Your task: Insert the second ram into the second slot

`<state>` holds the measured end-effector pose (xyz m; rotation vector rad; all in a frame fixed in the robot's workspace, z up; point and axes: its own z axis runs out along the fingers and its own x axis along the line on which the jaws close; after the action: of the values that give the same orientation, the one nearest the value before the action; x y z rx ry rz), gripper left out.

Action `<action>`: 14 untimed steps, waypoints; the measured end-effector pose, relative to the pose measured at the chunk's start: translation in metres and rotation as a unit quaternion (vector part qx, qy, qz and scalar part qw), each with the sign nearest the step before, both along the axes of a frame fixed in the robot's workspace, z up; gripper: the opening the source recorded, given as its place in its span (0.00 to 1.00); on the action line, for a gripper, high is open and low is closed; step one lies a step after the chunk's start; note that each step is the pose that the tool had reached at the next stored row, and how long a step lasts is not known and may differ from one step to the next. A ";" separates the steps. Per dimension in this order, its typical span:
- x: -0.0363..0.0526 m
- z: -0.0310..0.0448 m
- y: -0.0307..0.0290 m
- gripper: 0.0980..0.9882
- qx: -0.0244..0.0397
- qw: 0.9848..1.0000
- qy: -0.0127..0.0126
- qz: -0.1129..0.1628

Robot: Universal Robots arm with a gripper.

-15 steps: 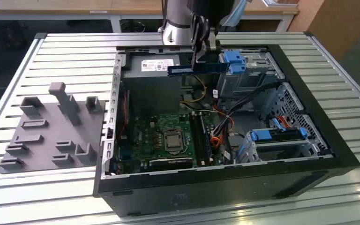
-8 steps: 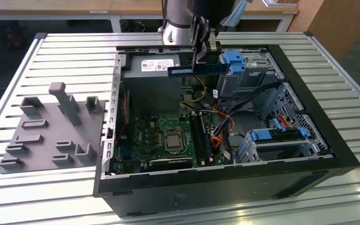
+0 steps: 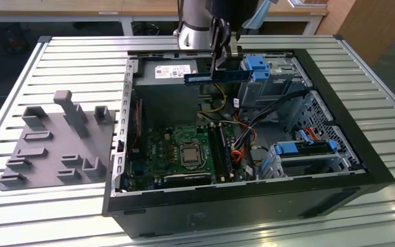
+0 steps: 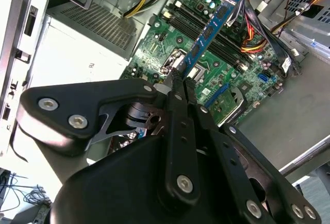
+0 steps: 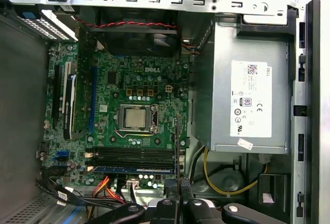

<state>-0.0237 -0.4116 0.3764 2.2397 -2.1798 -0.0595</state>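
blue, thin, flat second ram [image 4: 212,25] is pinched by the black angular claw [image 4: 178,77].

Robotics lab: slatted metal bench [image 3: 67,59], opened computer case [image 3: 252,206].

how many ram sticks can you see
2: the second ram held by the end effector above the case, and another ram stick seated in a motherboard slot. Others may be hidden.
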 end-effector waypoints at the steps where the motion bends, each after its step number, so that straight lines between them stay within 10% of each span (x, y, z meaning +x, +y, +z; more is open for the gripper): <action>1: 0.0000 0.0000 -0.0001 0.04 0.000 1.000 0.000 0.000; 14: 0.0000 0.0000 -0.0055 0.04 0.000 1.000 0.000 0.000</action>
<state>-0.0237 -0.4171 0.3763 2.2397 -2.1796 -0.0591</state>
